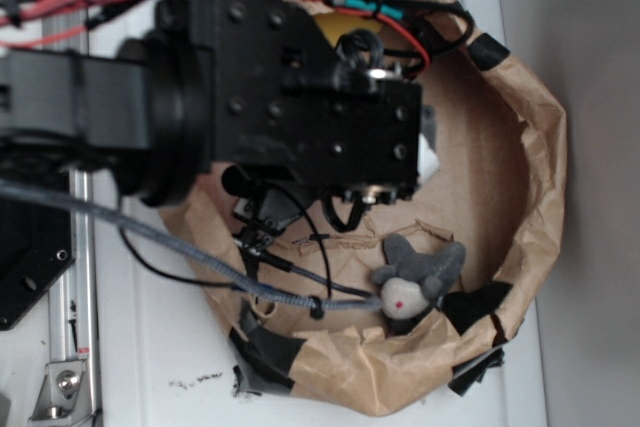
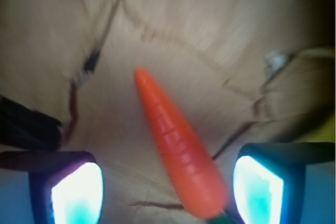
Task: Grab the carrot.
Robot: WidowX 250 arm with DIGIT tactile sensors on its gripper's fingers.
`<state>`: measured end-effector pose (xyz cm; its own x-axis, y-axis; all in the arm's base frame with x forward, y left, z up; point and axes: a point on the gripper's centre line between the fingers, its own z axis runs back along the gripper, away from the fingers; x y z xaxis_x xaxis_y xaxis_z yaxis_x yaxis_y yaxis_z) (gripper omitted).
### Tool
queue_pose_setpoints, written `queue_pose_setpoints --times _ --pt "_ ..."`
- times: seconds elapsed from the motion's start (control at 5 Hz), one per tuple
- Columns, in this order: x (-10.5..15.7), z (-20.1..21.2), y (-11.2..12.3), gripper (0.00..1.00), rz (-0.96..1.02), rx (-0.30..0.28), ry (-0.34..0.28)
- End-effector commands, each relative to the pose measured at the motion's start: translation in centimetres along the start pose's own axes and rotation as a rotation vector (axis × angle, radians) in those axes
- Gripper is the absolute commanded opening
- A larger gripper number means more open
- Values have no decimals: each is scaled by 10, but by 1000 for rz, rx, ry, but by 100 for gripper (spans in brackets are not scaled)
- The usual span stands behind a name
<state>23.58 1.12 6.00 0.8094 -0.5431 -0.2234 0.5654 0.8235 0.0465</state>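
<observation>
The carrot [image 2: 176, 148] is glossy orange and lies on crumpled brown paper in the wrist view, its point toward the top left and its thick end with a sliver of green stem at the bottom edge. My gripper [image 2: 167, 192] is open, with its two pale pads on either side of the carrot's thick end and not touching it. The carrot sits closer to the right pad [image 2: 258, 190]. In the exterior view the black arm [image 1: 290, 87] covers the carrot and the gripper.
A brown paper nest [image 1: 540, 157] with a raised rim rings the work area. A small grey plush animal [image 1: 418, 277] lies at its lower right. A yellow thing [image 1: 345, 25] peeks out behind the arm. Cables [image 1: 200, 247] trail across the left side.
</observation>
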Motion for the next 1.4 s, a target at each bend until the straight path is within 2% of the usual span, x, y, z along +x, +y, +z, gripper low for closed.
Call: queue_pose_setpoints --times 0.0,0.4,0.6,0.8,1.0,1.2 --pt "-5 3 0 100 17 7 -74" --pt "-5 3 0 100 17 7 -74" --pt "3 -42 1 100 -18 40 34" --pt "6 -48 -5 0 -18 15 26" --pt "8 -47 -6 0 -17 12 22" --pt "15 -26 -8 0 -1 22 4"
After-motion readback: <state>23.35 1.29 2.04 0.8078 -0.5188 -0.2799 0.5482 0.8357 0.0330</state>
